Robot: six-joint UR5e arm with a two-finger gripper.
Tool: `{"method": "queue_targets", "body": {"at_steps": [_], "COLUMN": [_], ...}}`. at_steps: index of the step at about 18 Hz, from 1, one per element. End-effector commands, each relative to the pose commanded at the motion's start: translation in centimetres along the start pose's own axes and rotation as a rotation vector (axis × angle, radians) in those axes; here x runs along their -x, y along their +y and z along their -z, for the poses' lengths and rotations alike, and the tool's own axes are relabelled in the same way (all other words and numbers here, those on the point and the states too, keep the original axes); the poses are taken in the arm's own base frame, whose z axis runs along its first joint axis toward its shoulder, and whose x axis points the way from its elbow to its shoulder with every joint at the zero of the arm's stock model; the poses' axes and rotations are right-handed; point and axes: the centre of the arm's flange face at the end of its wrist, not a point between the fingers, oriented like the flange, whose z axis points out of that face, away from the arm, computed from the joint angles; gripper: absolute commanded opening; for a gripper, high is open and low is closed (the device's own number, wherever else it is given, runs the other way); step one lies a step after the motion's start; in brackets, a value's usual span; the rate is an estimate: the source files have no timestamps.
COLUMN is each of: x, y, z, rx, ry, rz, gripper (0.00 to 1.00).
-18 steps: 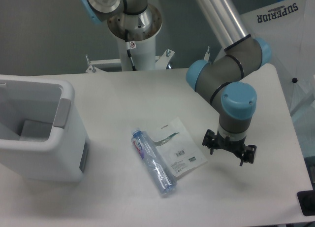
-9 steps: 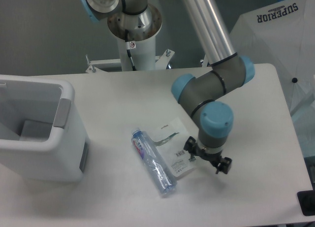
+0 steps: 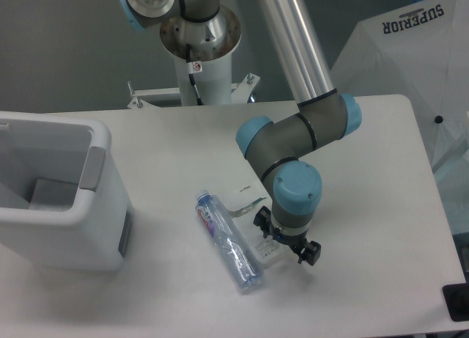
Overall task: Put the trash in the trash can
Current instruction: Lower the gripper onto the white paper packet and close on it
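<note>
A clear plastic bottle (image 3: 229, 241) with a blue-and-red label lies on the white table, cap end toward the back. A flat white wrapper (image 3: 249, 210) with a barcode lies just right of it, partly hidden under my arm. My gripper (image 3: 286, 243) points down over the wrapper's right part, close above it. Its fingers are seen from above and they are open. The large white trash can (image 3: 55, 191) with a grey panel at its rim stands at the table's left, top open.
The arm's base column (image 3: 199, 52) stands at the back of the table. A white umbrella-like cover marked SUPERIOR (image 3: 410, 52) is at the back right. A dark object (image 3: 456, 301) sits at the front right corner.
My gripper has moved left, from the bare table right of the wrapper to over the wrapper's right part. The bottle, wrapper and trash can have not moved.
</note>
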Motion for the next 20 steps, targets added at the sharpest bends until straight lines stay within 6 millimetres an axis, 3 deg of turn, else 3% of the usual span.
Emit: {"method": "queue_targets", "body": {"at_steps": [9,13,20], "x": [-0.1,-0.9,-1.2], "y": [-1.5,-1.6,-1.5], "z": [-1.2,-1.0,-0.7], "rx": [0.006,0.023,0.031], "ry": [0.029,0.078,0.093], "rz": [-0.022,-0.029,0.014], "gripper": [0.99,0.54,0.03]}}
